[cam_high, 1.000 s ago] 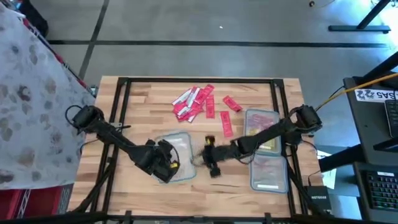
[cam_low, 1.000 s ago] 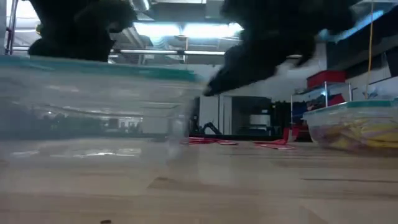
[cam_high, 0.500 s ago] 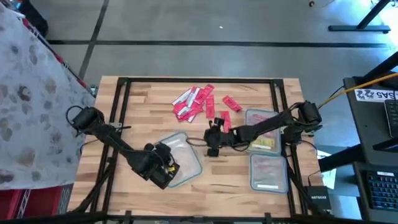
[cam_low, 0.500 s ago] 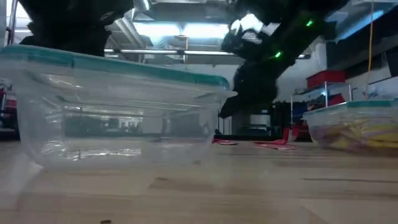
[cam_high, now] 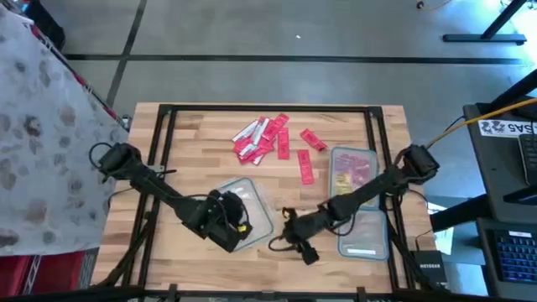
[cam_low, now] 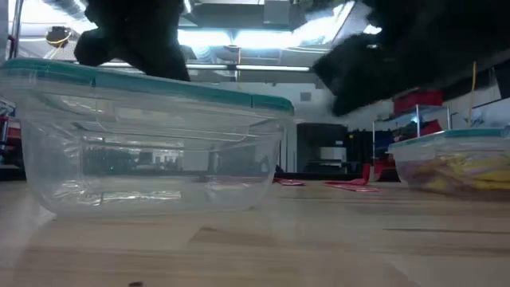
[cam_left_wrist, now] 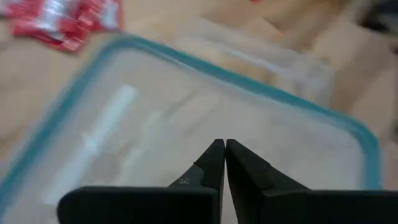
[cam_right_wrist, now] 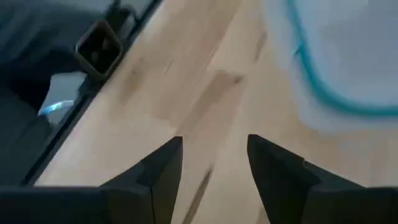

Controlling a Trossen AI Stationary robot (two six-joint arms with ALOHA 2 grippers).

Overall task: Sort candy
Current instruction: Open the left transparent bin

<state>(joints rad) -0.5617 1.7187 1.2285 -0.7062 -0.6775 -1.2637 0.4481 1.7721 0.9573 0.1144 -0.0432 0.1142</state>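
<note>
left gripper [cam_left_wrist: 224,155]: hovering right over the empty clear tub [cam_high: 252,214] near the table's front edge, fingers pinched together with nothing between them

right gripper [cam_right_wrist: 214,162]: reaching low across the front of the table [cam_high: 193,143], just beside that tub's right end, fingers sitting apart with only bare wood showing between them

candy [cam_high: 264,138]: mostly lying in a red/pink pile at the back middle of the table, a couple of loose pieces [cam_high: 306,168] trailing toward the right

right-side tubs: two sitting one behind the other, the back one [cam_high: 352,172] holding yellow and pink pieces, the front one [cam_high: 362,235] showing pinkish stuff inside

low view: the empty tub [cam_low: 151,143] is filling the left side, teal rim up
</note>
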